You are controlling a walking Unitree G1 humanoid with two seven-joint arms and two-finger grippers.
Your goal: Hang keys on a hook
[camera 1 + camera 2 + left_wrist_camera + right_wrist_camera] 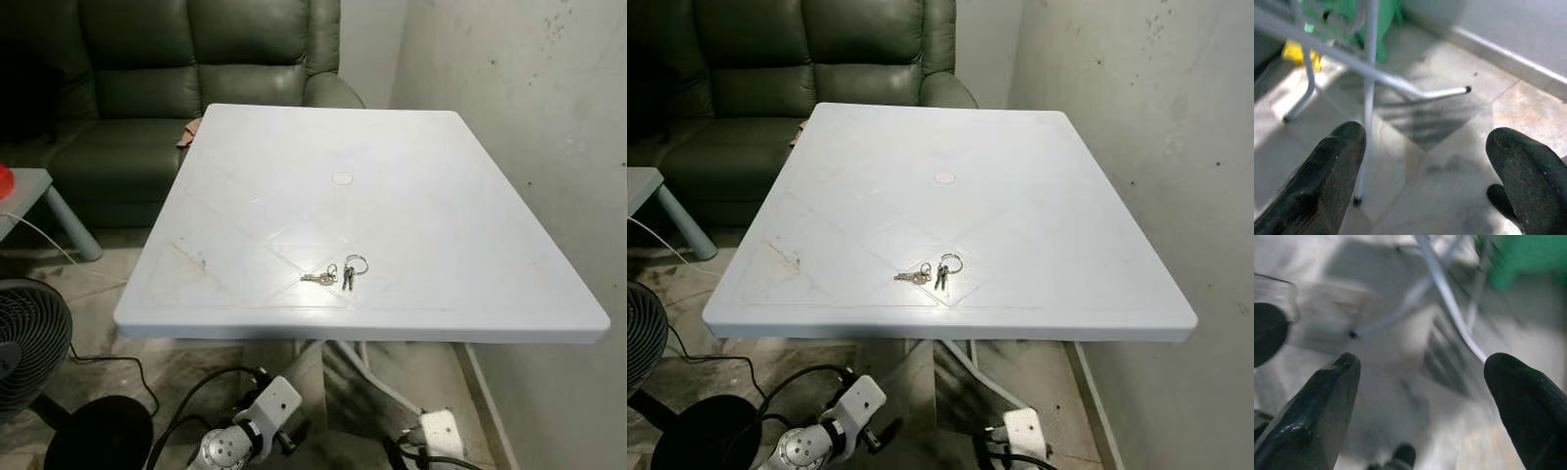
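Note:
Two small bunches of keys (338, 272), each on a metal ring, lie flat on the white plastic table (421, 186), near its front edge and a little left of the middle. The keys (931, 272) touch nothing else. Both arms hang low under the table's front edge. My left gripper (1425, 142) is open, its black fingers (1332, 171) spread wide over the tiled floor and the table's metal legs. My right gripper (1422, 377) is open too, pointing down at the floor. I see no hook.
A dark green sofa (147, 88) stands behind the table on the left. A grey plaster wall (549, 108) runs along the right. A black fan (29, 343) and cables sit on the floor at the left, beside a small grey side table (24, 191).

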